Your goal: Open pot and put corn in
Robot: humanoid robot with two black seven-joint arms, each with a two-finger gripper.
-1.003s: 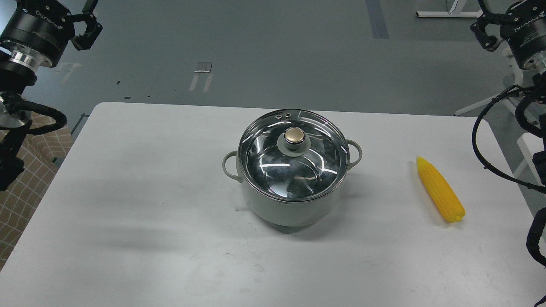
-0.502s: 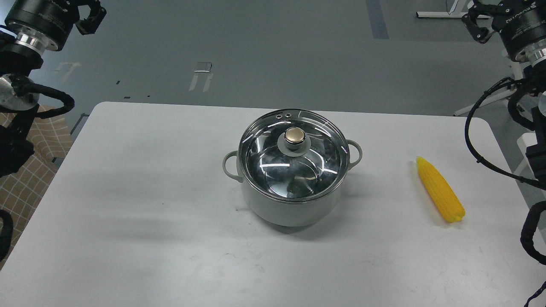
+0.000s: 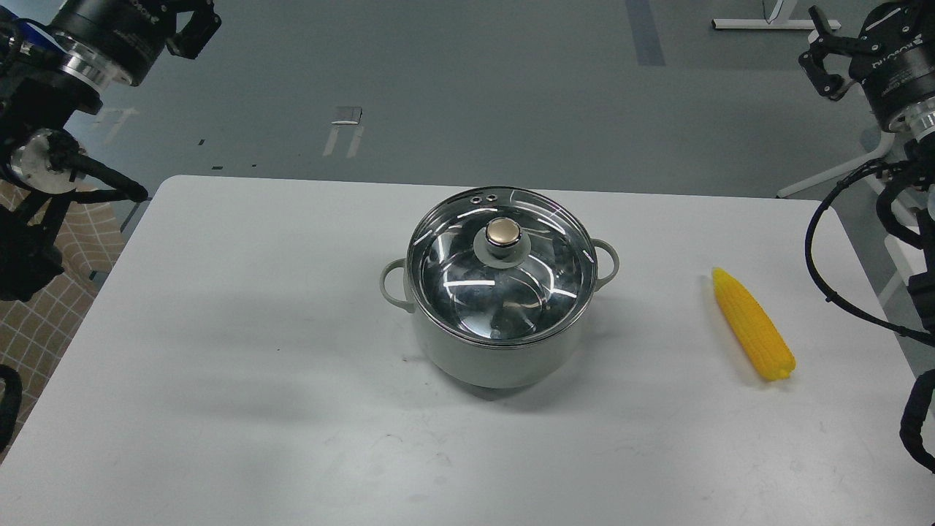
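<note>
Two end effectors sit high and far from the work, so you have a long approach ahead. Your left end effector (image 3: 191,25) is at the top left, past the desk's far left corner, cut off by the frame; I cannot tell whether it is open or closed. On the white desk (image 3: 219,351), the pot (image 3: 499,343) stands near the middle, a little toward the far edge, its glass lid (image 3: 501,276) seated flat with the gold knob (image 3: 504,232) at its centre. Come down straight over that knob, pinch it squarely, and lift vertically so the rim clears without dragging the pot. The corn (image 3: 754,324) lies well apart near the right edge, tip toward the far edge. Your right end effector (image 3: 824,62) hovers beyond the far right corner, fingers apart, empty.
</note>
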